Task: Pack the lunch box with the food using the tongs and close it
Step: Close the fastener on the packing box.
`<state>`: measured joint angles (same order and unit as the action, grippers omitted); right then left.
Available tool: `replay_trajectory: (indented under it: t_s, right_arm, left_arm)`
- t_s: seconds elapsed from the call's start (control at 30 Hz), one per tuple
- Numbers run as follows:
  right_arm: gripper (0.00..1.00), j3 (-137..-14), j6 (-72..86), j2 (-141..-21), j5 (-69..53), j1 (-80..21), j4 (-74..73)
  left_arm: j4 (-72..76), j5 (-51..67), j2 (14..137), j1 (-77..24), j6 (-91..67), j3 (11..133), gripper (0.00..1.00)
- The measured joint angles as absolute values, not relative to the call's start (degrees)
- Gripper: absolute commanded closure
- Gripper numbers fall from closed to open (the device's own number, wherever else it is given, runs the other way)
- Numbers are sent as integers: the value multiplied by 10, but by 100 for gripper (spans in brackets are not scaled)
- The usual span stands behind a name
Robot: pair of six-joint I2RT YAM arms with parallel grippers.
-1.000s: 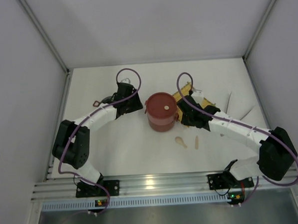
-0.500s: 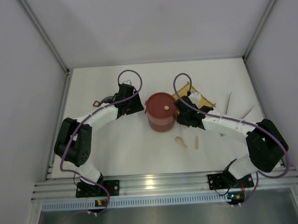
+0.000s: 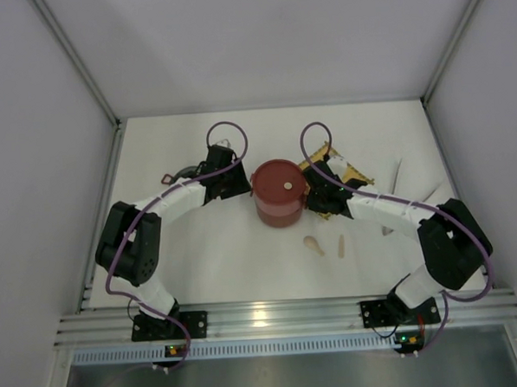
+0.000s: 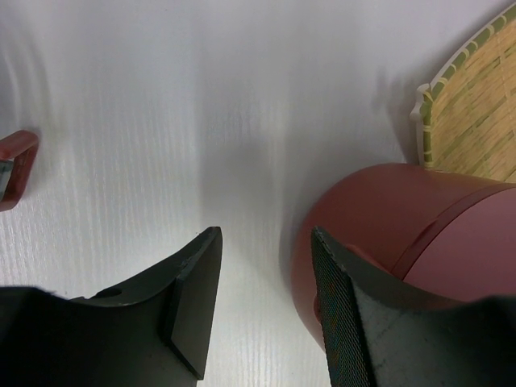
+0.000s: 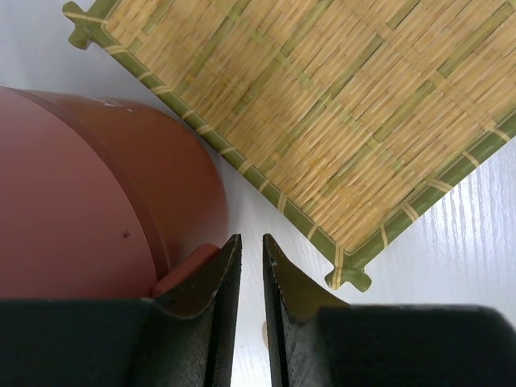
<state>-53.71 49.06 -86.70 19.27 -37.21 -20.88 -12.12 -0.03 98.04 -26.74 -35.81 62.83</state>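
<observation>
The maroon lunch box [image 3: 280,195] stands closed in mid-table, its flat lid showing a pale centre dot. My left gripper [image 3: 239,182] is at its left side, open, nothing between the jaws [image 4: 266,234]; the right finger rests against the box wall [image 4: 387,218]. My right gripper [image 3: 311,196] is at the box's right side, its jaws [image 5: 251,239] only a narrow gap apart with bare table between them. Its left finger lies beside the box's small side handle [image 5: 184,270]. The slim tongs [image 3: 398,172] lie on the table at the right. No food shows.
The yellow woven mat [image 3: 342,167] lies behind the right gripper, bare in the right wrist view [image 5: 347,105]. A beige spoon [image 3: 313,244] and a stick [image 3: 340,246] lie in front of the box. A dark pan with a maroon handle [image 3: 167,177] lies at the left. White walls enclose the table.
My right gripper has moved slightly left and down at the box's right side. The left gripper has edged slightly right toward the box. Neither opening has changed.
</observation>
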Motion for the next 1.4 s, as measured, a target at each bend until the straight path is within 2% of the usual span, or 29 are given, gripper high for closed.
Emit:
replay_trajectory:
  t_s: [0.93,1.4]
  right_arm:
    - [83,-547,475,-914,157,-361,-198]
    - [82,-549,475,-892,149,-332,-199]
  left_arm:
    - [-98,10,980,-289,-379,579,49]
    - [-181,-79,945,-316,-398,585,50]
